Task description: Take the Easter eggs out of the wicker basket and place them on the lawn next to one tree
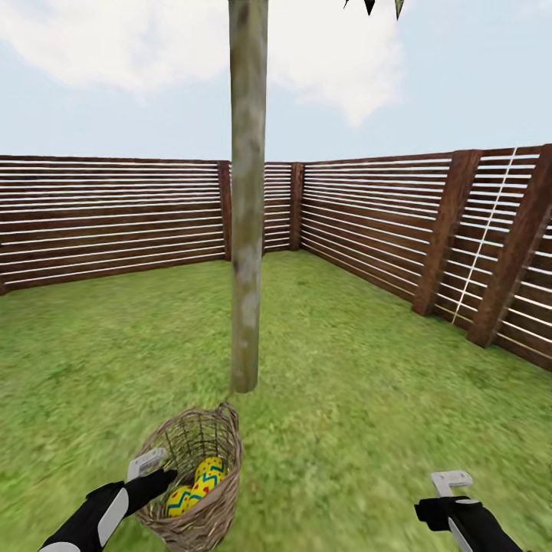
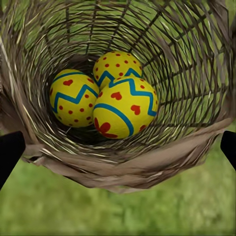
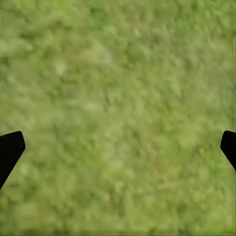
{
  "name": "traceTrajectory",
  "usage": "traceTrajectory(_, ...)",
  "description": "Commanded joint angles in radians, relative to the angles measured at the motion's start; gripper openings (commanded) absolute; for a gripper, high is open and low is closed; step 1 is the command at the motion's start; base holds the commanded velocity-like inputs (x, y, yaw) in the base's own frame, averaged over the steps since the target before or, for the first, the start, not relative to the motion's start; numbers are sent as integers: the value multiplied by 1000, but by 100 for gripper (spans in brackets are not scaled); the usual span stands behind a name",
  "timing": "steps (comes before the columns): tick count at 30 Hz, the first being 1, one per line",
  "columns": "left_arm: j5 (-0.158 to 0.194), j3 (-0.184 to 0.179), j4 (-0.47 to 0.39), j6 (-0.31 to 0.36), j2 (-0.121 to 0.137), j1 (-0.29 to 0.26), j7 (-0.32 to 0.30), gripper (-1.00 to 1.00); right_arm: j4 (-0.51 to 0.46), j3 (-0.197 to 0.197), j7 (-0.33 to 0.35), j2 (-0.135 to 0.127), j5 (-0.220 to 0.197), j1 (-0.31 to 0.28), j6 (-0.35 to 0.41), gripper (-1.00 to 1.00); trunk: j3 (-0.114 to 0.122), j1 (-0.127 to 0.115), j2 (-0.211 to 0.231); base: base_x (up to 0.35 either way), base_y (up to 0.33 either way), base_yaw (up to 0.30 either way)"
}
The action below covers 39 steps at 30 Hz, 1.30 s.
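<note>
I count three Easter eggs (image 2: 105,96), one wicker basket (image 1: 201,515), one tree (image 1: 247,230) and two pincers.

In front of me the brown wicker basket (image 1: 198,479) stands on the lawn (image 1: 360,383), just before the pale bare trunk of the tree (image 1: 248,230). Inside it lie all three eggs (image 2: 105,93), yellow with blue zigzag bands and red dots, huddled touching one another at the bottom.
</note>
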Motion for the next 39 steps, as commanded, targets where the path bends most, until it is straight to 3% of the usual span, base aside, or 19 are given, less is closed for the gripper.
traceTrajectory(1, 5, 6, -1, 8, -1, 0, -4, 100, -1, 4, -3, -1, -7, 0, 5, 100, 2, -4, 7, 0, 0, -4)
traceTrajectory(14, 7, 8, -1, 8, -1, 0, -5, 100, -1, 3, -3, -1, -7, 0, 5, 100, 43, -54, 98, 0, 0, 0)
traceTrajectory(23, 8, 8, -1, 7, -1, 0, -8, 100, -1, 3, -3, -1, -7, 0, 4, 100, 43, -54, 98, 44, 0, 0)
traceTrajectory(39, 7, 11, -1, 7, -1, 0, -5, 100, -1, 3, -3, -1, -8, 0, 3, 100, 43, -54, 98, 327, 0, 0)
